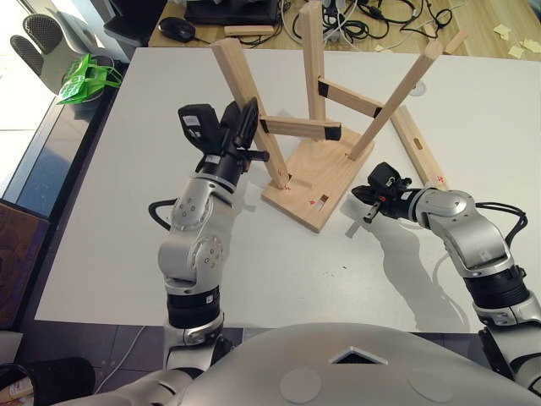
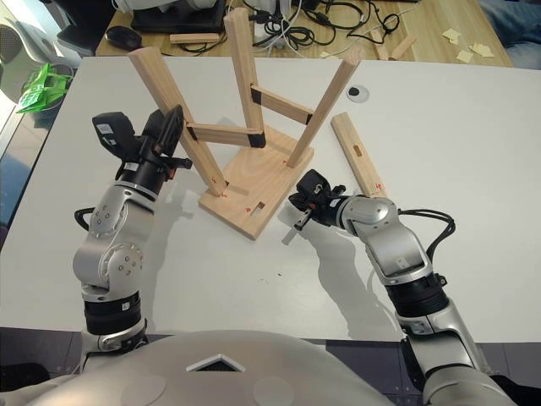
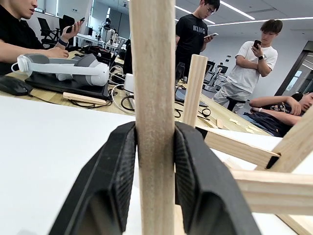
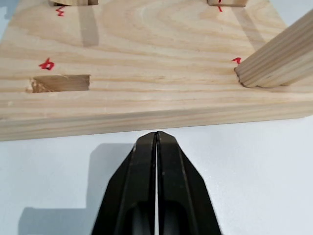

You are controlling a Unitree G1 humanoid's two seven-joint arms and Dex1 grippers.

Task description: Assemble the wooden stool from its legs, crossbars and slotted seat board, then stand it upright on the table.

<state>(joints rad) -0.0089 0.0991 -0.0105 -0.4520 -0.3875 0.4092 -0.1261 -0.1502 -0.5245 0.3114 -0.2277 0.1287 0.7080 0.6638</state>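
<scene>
Now left tool [image 1: 251, 135] clamps one upturned leg [image 1: 241, 89] standing in the seat board [image 1: 317, 173]; right tool [image 1: 369, 203] closed, empty, just beside the board's edge. Fourth-leg step likely: next needs the loose leg [image 1: 418, 145] on the surface [image 1: 127, 211], into the empty slot [image 4: 61, 83].

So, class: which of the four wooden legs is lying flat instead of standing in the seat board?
The loose leg on the table, right of the seat board; the other three stand in the board's slots.
</scene>
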